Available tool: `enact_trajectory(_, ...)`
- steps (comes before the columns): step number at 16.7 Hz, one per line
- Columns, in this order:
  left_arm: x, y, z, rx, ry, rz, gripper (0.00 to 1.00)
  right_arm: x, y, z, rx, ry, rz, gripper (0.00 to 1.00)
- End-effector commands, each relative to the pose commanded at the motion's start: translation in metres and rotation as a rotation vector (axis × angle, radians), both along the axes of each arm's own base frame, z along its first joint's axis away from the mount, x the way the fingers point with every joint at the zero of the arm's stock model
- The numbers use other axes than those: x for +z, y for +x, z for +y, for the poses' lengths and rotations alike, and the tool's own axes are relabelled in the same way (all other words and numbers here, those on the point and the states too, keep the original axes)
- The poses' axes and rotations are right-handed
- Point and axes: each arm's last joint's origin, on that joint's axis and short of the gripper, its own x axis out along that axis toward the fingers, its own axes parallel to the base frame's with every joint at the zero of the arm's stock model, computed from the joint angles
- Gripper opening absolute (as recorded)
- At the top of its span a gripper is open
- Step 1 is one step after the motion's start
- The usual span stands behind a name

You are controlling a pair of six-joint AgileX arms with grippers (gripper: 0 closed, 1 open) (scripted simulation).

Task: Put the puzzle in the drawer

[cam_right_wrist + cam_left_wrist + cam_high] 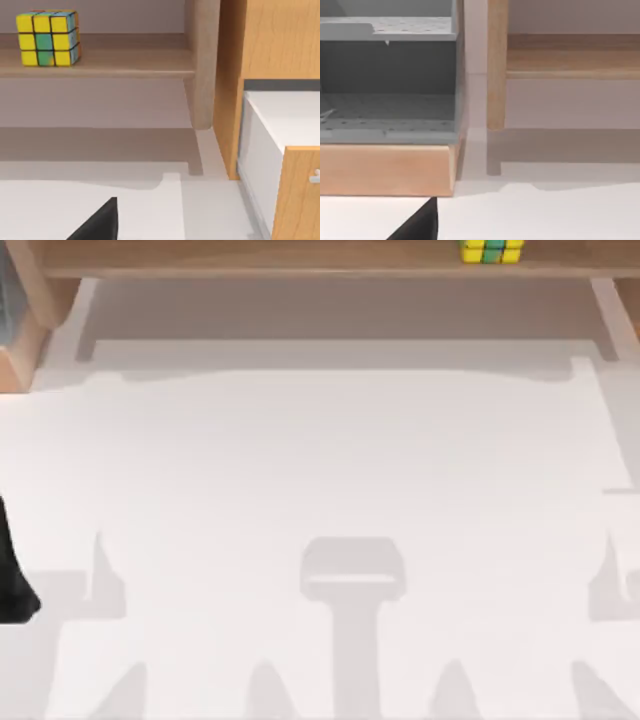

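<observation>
At the top view's left edge, low down, a black piece of the left arm (14, 585) is showing over the white table (320, 520); I cannot tell from it how the left gripper stands. A black finger tip of the left gripper (417, 224) is poking into the left wrist view, and a matching black tip of the right gripper (97, 222) is poking into the right wrist view. Neither tip is touching anything, and for the right claw too I cannot tell whether it is open or closed.

Ahead of the left gripper, a light wooden cabinet with grey perforated inner shelves (387, 120) is standing on the table, beside a pale wooden post (496, 65) that is carrying a long wooden shelf (572, 62).

Ahead of the right gripper, a wooden drawer with a white interior (285, 150) is standing pulled open, its wooden front panel facing the camera.

Well apart from both grippers, the small twisty cube puzzle of yellow, green and blue squares (47, 38) is sitting upright on the long wooden shelf, outside the drawer. From above, the puzzle (492, 251) is lying at the far edge, right of the middle.
</observation>
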Motion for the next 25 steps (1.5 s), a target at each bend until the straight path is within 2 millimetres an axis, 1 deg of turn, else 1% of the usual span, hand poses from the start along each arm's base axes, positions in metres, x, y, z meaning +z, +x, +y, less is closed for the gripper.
enact_trajectory(2,0.0,0.0,0.0,0.0,0.0,0.0,1.0,0.0,0.0,0.0,0.0,0.0,0.0,1.0)
enact_trajectory(4,0.0,0.0,0.0,0.0,0.0,0.0,1.0,0.006,0.001,0.0,-0.009,-0.001,-0.011,1.0)
enact_trajectory(6,0.0,0.0,0.0,0.0,0.0,0.0,1.0,0.02,0.003,0.0,-0.026,-0.003,-0.035,1.0)
enact_trajectory(9,0.0,0.0,0.0,0.0,0.0,0.0,1.0,0.051,0.015,0.003,-0.05,0.001,-0.082,1.0)
enact_trajectory(11,0.0,0.0,0.0,0.0,0.0,0.0,1.0,0.073,0.032,0.008,-0.062,0.008,-0.095,1.0)
enact_trajectory(12,0.0,0.0,0.0,0.0,0.0,0.0,1.0,0.082,0.045,0.011,-0.067,0.011,-0.093,1.0)
enact_trajectory(14,0.0,0.0,0.0,0.0,0.0,0.0,1.0,0.094,0.077,0.019,-0.079,0.013,-0.071,1.0)
enact_trajectory(15,0.0,0.0,0.0,0.0,0.0,0.0,1.0,0.094,0.096,0.024,-0.085,0.01,-0.049,1.0)
enact_trajectory(16,0.0,0.0,0.0,0.0,0.0,0.0,1.0,0.092,0.117,0.031,-0.092,0.005,-0.023,1.0)
enact_trajectory(18,0.0,0.0,0.0,0.0,0.0,0.0,1.0,0.078,0.159,0.046,-0.105,-0.01,0.031,1.0)
enact_trajectory(21,0.0,0.0,0.0,0.0,0.0,0.0,1.0,0.041,0.215,0.073,-0.117,-0.042,0.101,1.0)
enact_trajectory(23,0.0,0.0,0.0,0.0,0.0,0.0,1.0,0.017,0.243,0.093,-0.113,-0.055,0.113,1.0)
enact_trajectory(25,0.0,0.0,0.0,0.0,0.0,0.0,1.0,-0.001,0.263,0.115,-0.092,-0.055,0.098,1.0)
